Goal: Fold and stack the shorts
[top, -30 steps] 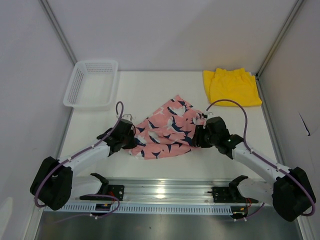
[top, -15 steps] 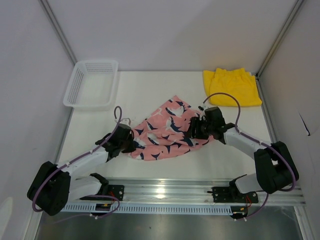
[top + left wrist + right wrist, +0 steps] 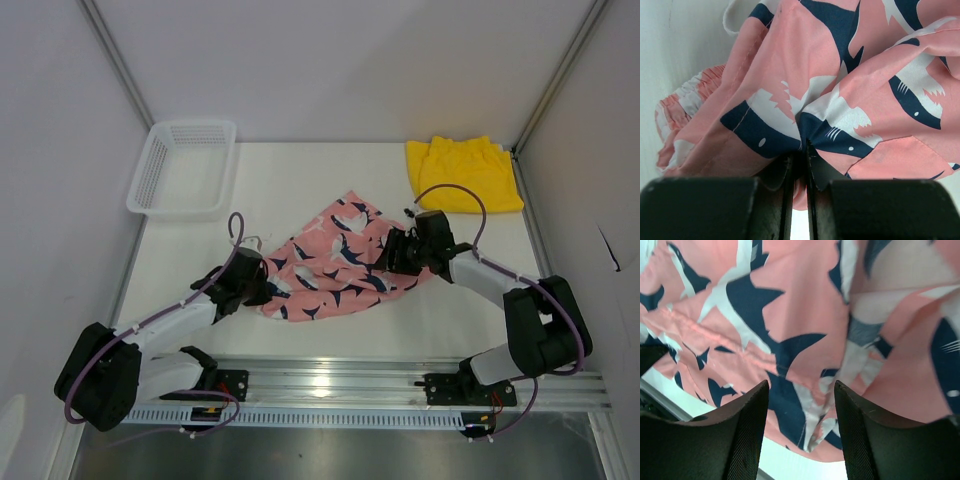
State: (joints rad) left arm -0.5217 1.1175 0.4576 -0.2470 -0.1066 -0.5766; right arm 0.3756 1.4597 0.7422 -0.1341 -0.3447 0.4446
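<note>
Left gripper (image 3: 799, 165): jaws nearly shut, pinching a bunched fold at the near-left edge of the pink shorts (image 3: 335, 262). From those tips the cloth fans away toward table centre and the far right. Right gripper (image 3: 801, 387): fingers apart, nothing clamped in the wrist view. Printed cloth fills the gap and runs past the tips, so it sits over the right part of the shorts, in from the edge. Whether it touches the fabric can't be told. The pink pair lies crumpled mid-table between the two grippers, with one lobe reaching toward the far side, so it isn't flat and no clean fold line shows. The rough long axis runs left-right, gripper to gripper. Judgement: the next move turns on the right side closing on that right part, then both pulling apart along that axis to spread the cloth. Yellow shorts (image 3: 462, 172) lie at the far-right corner, well apart from the pink pair and nearer the right arm. Basket (image 3: 185, 165) sits far-left, out of play.
</note>
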